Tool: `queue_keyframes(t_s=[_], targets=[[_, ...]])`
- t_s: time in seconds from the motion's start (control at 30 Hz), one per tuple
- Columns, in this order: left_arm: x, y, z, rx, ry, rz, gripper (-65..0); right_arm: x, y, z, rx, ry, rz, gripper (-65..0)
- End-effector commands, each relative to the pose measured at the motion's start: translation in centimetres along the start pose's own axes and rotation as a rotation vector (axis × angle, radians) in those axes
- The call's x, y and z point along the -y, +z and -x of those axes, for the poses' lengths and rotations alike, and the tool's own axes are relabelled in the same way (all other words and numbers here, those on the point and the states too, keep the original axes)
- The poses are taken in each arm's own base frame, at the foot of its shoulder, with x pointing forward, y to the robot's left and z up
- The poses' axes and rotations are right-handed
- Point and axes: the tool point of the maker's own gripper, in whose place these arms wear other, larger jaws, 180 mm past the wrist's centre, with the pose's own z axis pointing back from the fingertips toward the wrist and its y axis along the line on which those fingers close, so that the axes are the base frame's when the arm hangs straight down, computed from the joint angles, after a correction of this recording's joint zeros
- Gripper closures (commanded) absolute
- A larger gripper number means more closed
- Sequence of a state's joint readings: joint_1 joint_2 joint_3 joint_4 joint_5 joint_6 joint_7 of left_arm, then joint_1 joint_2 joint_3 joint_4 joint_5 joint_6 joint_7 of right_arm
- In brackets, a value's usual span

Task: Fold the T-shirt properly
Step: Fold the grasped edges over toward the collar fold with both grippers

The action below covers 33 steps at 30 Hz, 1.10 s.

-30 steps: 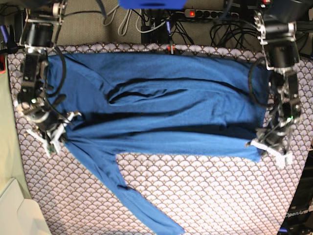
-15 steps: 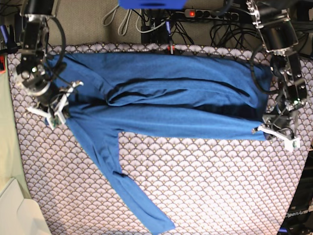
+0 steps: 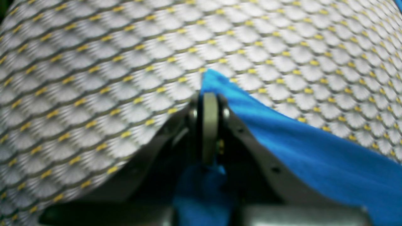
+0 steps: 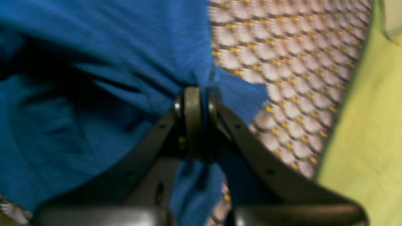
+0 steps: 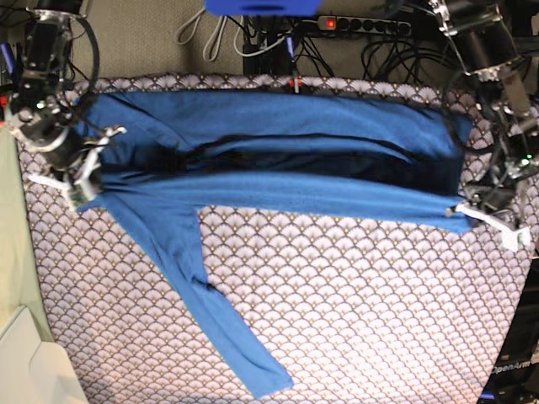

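Pinching T-shirt (image 5: 278,198) edges | left claw (image 5: 474,212) closed tight on hem corner | right claw (image 5: 80,181) closed tight on shoulder | sleeve lying across scallop-patterned cloth (image 5: 354,320)

The T-shirt (image 5: 278,160) lies across the upper half of the frame on the patterned cloth (image 5: 362,320), one sleeve (image 5: 206,303) trailing toward the bottom centre. Cables (image 5: 253,38) lie beyond the top edge.

Black jointed arms, looped black cables; left pincer (image 3: 209,94) and right pincer (image 4: 194,91) dark grey, screw-studded fingers.
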<state>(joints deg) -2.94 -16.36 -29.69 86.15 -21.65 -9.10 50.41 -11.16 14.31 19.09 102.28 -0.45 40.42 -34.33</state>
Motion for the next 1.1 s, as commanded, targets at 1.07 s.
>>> queue_keyframes(t_s=[1.07], targets=[[-1.7,0.9,4.0,-0.079,-0.03,-0.035,-0.3,-1.6,1.1,3.1,-0.058,0.0,-0.033,0.0]])
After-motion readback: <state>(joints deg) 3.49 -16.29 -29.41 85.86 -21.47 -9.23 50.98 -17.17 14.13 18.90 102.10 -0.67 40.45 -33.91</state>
